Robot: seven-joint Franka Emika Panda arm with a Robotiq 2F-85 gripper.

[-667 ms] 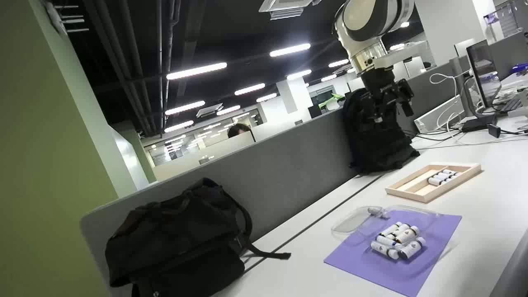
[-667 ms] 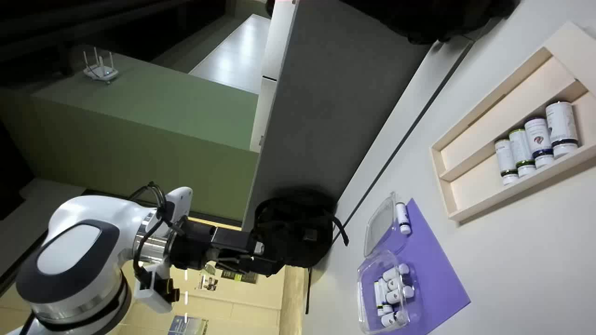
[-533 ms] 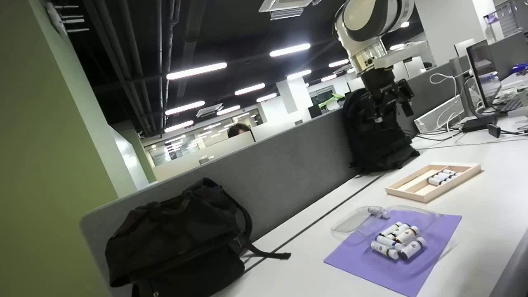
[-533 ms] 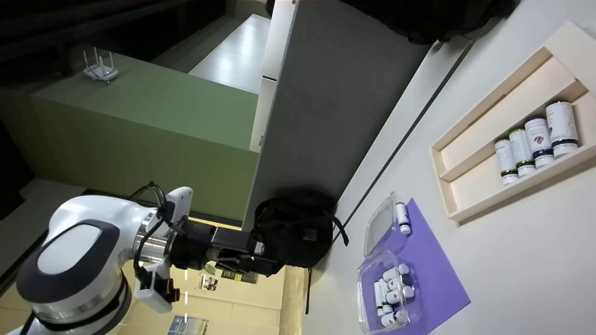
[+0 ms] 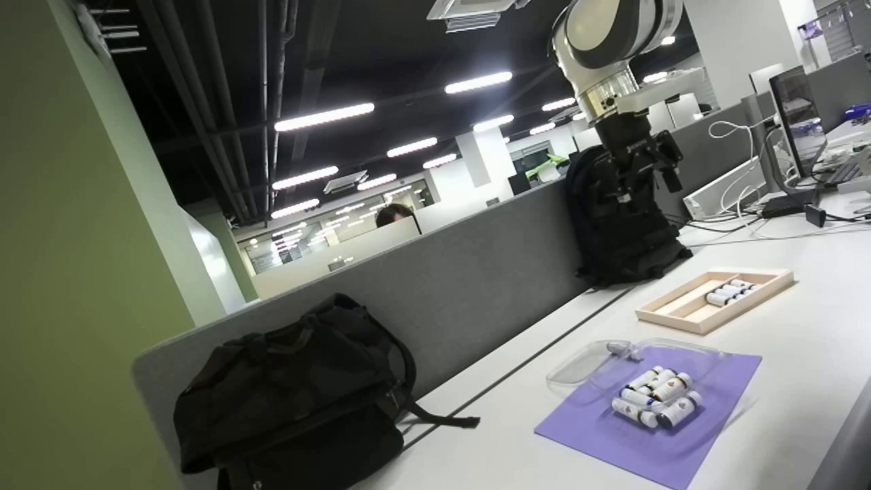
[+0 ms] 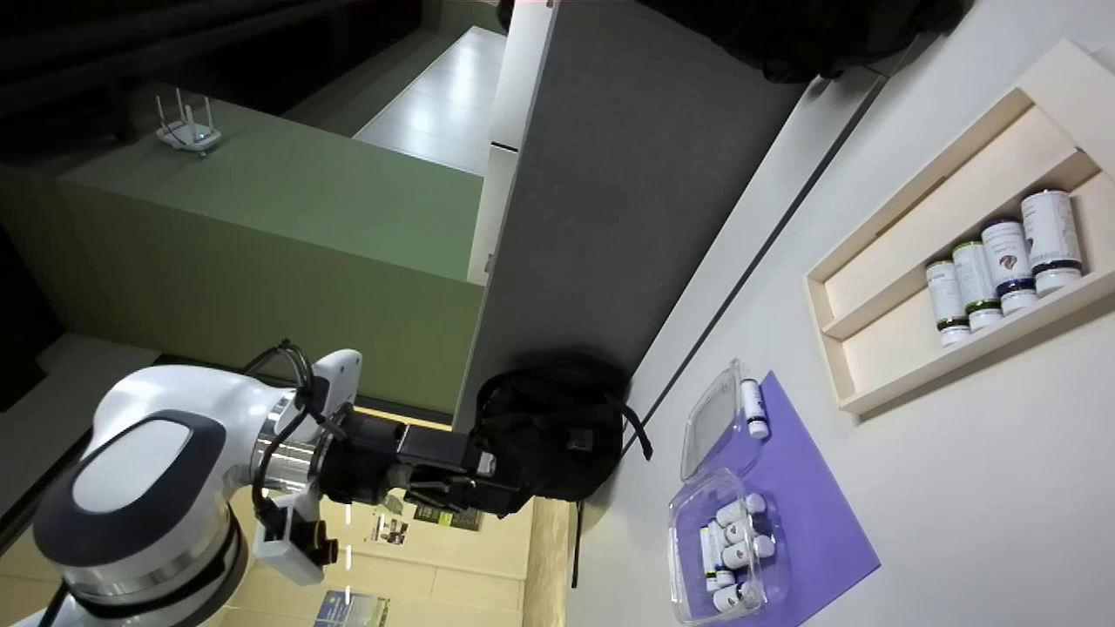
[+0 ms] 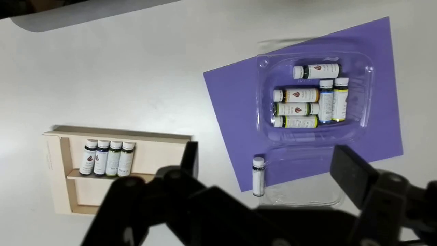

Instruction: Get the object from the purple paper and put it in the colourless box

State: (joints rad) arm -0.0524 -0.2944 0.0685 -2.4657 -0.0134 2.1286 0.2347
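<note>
A slim cylindrical vial [image 7: 258, 177] with a white label and white cap lies by itself at a border of the flat rectangular lilac-purple sheet [image 7: 232, 109], its cap end over the purple, its base reaching just past the edge. A clear plastic lid [image 7: 300, 189] lies open right beside it; whether the two touch, I cannot tell. On the sheet sits the see-through plastic box [image 7: 368, 94], holding six labelled vials [image 7: 310, 95]: three parallel, two side by side set crosswise to them, and a sixth nearer one wall. The black two-fingered gripper [image 7: 268, 159] has its fingers [image 7: 351, 174] spread wide, gripping nothing; in both exterior views it hangs well above the white tabletop [image 5: 810, 381] at the end of the white-and-dark robot arm [image 6: 148, 470]. Apart from the sheet lies a shallow pale wooden tray [image 7: 153, 155], four white-capped vials [image 7: 113, 162] side by side in one compartment. In an exterior view a grey partition [image 5: 476, 292] stands behind a soft black bag [image 5: 292, 401] and a black backpack [image 5: 626, 245].
</note>
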